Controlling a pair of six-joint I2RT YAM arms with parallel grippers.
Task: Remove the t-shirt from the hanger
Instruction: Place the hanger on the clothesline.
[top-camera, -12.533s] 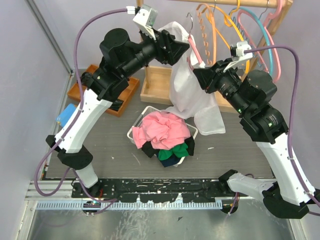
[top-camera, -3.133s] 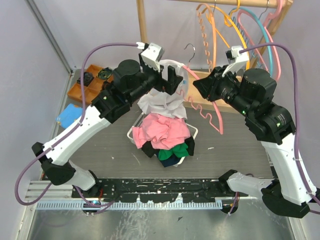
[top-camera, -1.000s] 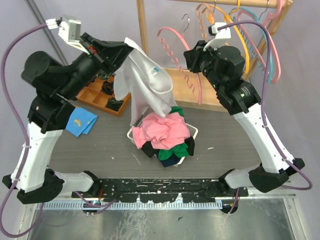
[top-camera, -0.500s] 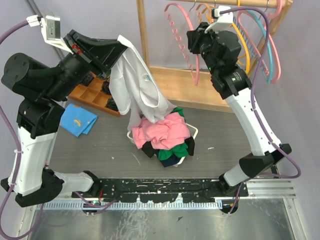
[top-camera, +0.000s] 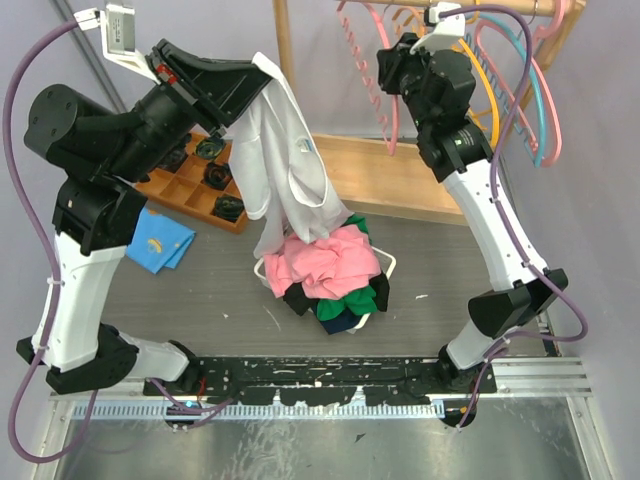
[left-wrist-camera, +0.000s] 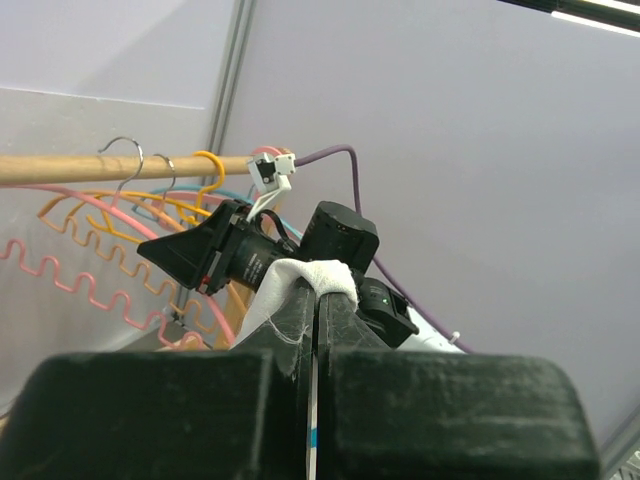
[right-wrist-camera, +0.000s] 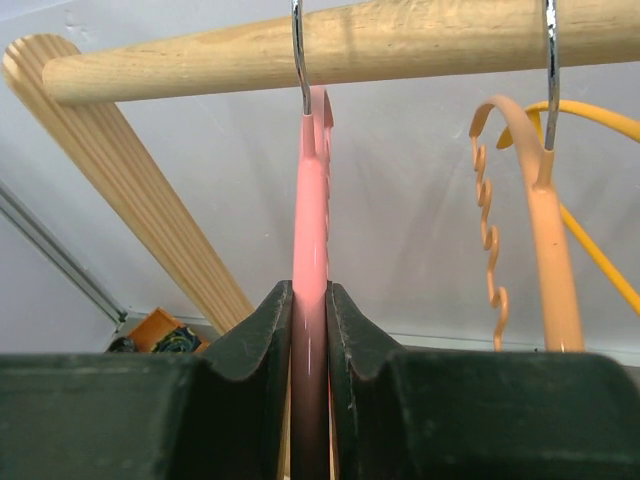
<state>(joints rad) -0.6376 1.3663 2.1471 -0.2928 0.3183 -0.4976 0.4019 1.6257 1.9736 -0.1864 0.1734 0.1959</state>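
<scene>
1. Compared with half a second ago, the right gripper (top-camera: 392, 58) has carried the pink hanger (top-camera: 392, 125) higher, toward the top edge of the overhead view. The left gripper (top-camera: 258, 78) has shifted slightly right with the white t-shirt (top-camera: 285, 160). Twelve seconds ago the shirt hung on that hanger; now the two are well apart.
2. Nearest the arm bases, at lower centre of the overhead view, a wire basket (top-camera: 390, 263) holds a heap of clothes (top-camera: 325, 260) in pink, green and dark colours.
3. Left of the basket a blue cloth (top-camera: 155, 240) lies flat on the table (top-camera: 200, 290). Just behind it, toward the upper left, stands an orange tray (top-camera: 195, 190) with compartments.
4. The t-shirt hangs free from the left gripper at the upper left of the overhead view. It drapes down to centre frame, where its lower edge meets the pink piece on the heap.
5. In the left wrist view the left fingers (left-wrist-camera: 180, 400) are pressed together on a fold of the white fabric, which bunches up just above them.
6. In the right wrist view the right fingers (right-wrist-camera: 250, 350) are clamped on the hanger's pink neck.
7. Farthest back, across the top of the right wrist view, the hanger's steel hook (right-wrist-camera: 298, 60) rises over the wooden rail (right-wrist-camera: 400, 40). An orange hanger (right-wrist-camera: 545, 250) hangs from the rail to its right, and a wooden post (right-wrist-camera: 130, 190) slants down at the left.
</scene>
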